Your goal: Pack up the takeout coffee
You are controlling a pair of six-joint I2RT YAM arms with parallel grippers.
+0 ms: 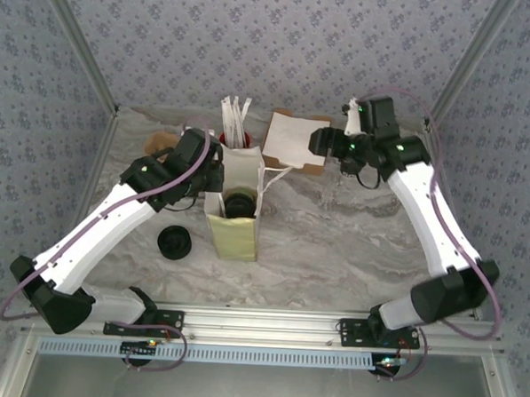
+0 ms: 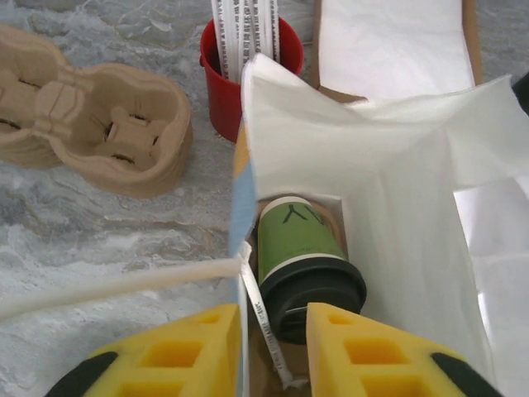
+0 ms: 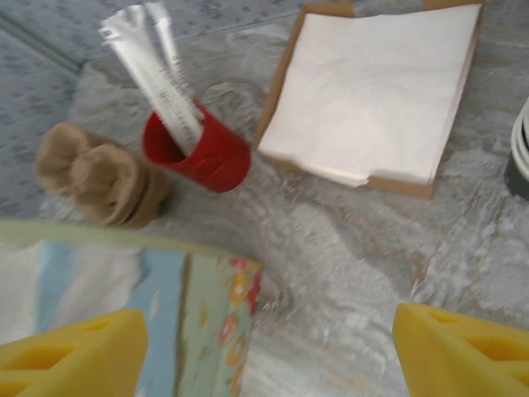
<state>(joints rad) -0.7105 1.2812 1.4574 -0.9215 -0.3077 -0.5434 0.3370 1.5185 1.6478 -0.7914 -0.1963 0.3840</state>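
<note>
Top: paper cup (image 1: 240, 204) inside paper bag (image 1: 235, 234), mostly hidden by bag walls. Left wrist: left gripper (image 2: 273, 322) fingers parted, off cup; cup's dark mark unreadable. Right wrist: right gripper (image 3: 269, 339) wide apart, nothing btwn; bag cut off.

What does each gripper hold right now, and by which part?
Nothing. The left gripper stands open astride the rim of the paper bag, with the cup sitting inside; the right gripper is open and empty.
</note>
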